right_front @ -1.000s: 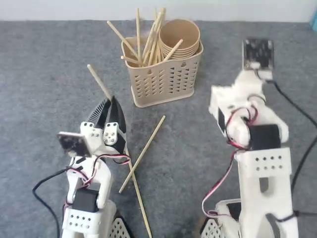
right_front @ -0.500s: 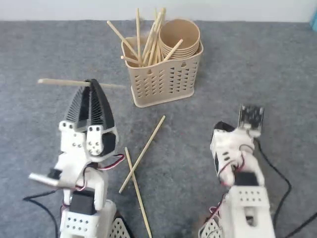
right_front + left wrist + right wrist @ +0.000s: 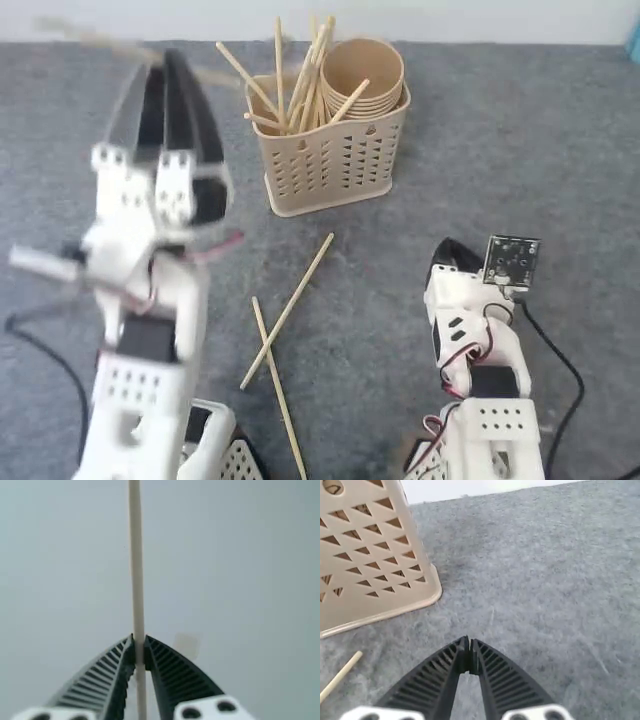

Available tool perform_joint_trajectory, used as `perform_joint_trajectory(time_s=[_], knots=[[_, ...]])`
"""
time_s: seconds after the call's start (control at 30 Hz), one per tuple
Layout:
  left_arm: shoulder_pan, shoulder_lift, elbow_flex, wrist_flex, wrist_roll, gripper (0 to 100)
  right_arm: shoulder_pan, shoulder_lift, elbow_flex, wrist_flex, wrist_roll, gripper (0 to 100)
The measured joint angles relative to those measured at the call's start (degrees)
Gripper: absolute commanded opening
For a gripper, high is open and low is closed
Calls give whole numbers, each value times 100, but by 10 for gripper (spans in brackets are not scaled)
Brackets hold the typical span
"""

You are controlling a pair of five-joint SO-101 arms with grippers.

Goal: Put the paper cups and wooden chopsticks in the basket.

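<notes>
**Both arms at the basket.** The left gripper (image 3: 138, 640) was pinched on a single wooden chopstick (image 3: 135, 555), its two ribbed fingers pressed against the stick from either side. The stick ran crosswise through the tips, clear of the table. Seen from above, this gripper (image 3: 165, 55) hung high over the grey mat (image 3: 520, 130), off to one side of the basket (image 3: 330, 170), and the held stick showed as a blurred streak across its tip. The basket stood upright near the mat's far edge. A nested stack of paper cups (image 3: 362, 70) filled one end of it, and a sheaf of chopsticks (image 3: 298, 85) leaned out beside the cups. Two loose chopsticks (image 3: 288, 310) lay on the mat between the arms, one across the other. The right gripper (image 3: 469, 652) sat low over the mat, fingers pressed together on nothing, with the basket's corner (image 3: 420, 575) just ahead of it.
</notes>
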Motion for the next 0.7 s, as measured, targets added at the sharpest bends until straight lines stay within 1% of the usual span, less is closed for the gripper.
perform_joint_trajectory(time_s=[0.2, 0.37, 0.4, 0.5, 0.57, 0.7], knots=[[0, 2171, -1081, -281, 0, 16, 0, -35, 0, 53, 0, 7], [0, 3490, -1442, -281, 0, 22, 0, -35, 0, 53, 0, 7], [0, 3684, -1442, -281, 0, 38, 0, -35, 0, 53, 0, 7], [0, 4114, -1495, -281, 0, 133, 0, -35, 0, 53, 0, 7], [0, 4237, -1503, -281, 0, 179, 0, -35, 0, 53, 0, 7], [0, 4237, -1503, -211, 0, 184, 0, -35, 0, 53, 0, 7]])
